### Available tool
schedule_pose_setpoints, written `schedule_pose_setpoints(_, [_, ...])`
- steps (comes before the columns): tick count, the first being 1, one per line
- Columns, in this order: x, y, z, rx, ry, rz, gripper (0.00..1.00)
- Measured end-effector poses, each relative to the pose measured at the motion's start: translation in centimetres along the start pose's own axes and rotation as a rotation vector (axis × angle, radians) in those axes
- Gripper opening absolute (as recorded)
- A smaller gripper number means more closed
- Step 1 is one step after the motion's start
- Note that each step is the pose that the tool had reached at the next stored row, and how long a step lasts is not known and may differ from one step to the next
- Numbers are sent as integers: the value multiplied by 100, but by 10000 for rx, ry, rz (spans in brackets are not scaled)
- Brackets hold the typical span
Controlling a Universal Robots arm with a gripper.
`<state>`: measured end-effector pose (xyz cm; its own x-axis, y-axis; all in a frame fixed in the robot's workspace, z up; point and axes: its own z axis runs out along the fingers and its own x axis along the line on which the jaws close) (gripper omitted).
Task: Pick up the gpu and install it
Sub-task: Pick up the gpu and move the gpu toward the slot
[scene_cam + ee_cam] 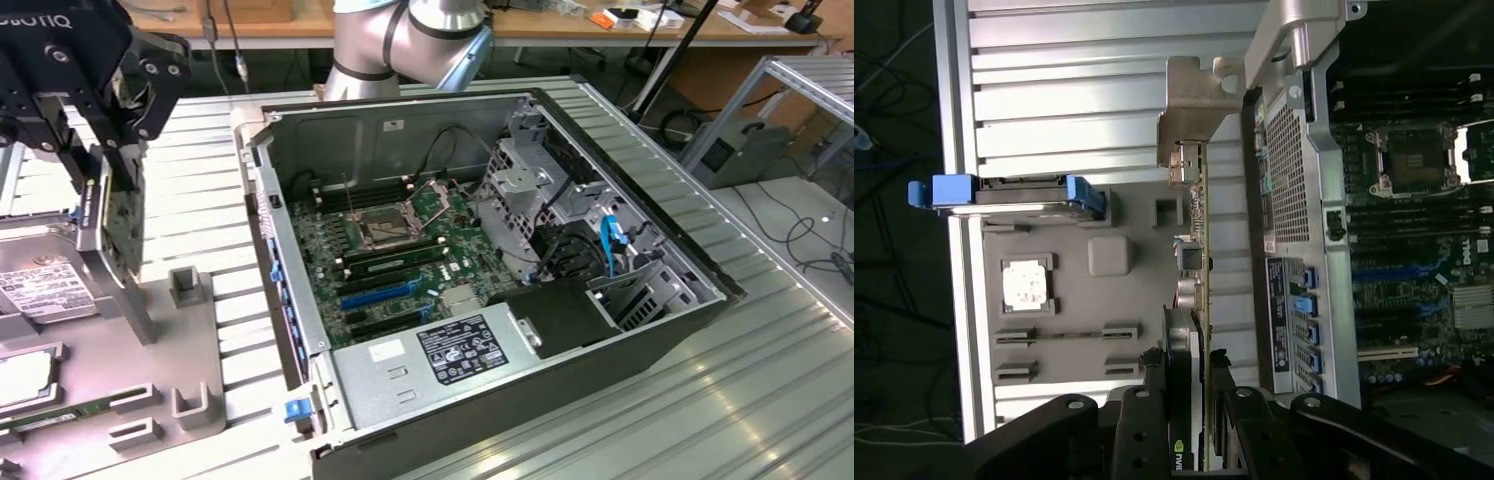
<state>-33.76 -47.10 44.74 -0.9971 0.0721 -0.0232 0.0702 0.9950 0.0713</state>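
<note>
The gripper (100,185) (1189,365) is partly closed on the gpu (123,225) (1199,230), its black fingers (1154,400) pressing against the card's two flat faces. The card hangs on edge, long side running roughly level out from the gripper. In the wrist view it shows edge-on, with the green board edge and the silver bracket (1189,110) at the far end. The gpu is outside the computer case (534,300) (1284,150), at the exterior view's left of it, over the grey holder tray (174,380) (1054,240) that lies on the ribbed metal tabletop (747,400) (1074,100). Whether the card's lower edge touches the tray cannot be told. The case lies on its side with the panel off, showing the motherboard (387,230) (1414,230), its blue expansion slots (380,293) and a power supply (441,350) at the near end. A hard drive with a white label (40,290) sits in the tray, near the held card. The arm's silver column (400,40) rises behind the case.
</note>
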Motion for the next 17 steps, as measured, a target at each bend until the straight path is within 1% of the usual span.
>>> schedule_pose_setpoints(2, [-2,2,-24,-27,3,1,27])
schedule_pose_setpoints(3, [-35,4,-22,-52,18,2,27])
schedule_pose_setpoints(4, [-94,8,-21,-63,42,5,27])
schedule_pose_setpoints(5, [-123,10,-20,-73,53,5,27])
schedule_pose_setpoints(6, [-178,14,-19,-91,73,7,27])
schedule_pose_setpoints(8, [-248,19,-17,-105,98,10,27])
schedule_pose_setpoints(9, [-314,24,-15,-116,123,11,27])
schedule_pose_setpoints(10, [-351,26,-13,-124,135,12,27])
schedule_pose_setpoints(15, [-471,35,-10,-133,167,16,27])
schedule_pose_setpoints(17, [-543,40,-8,-135,184,16,27])
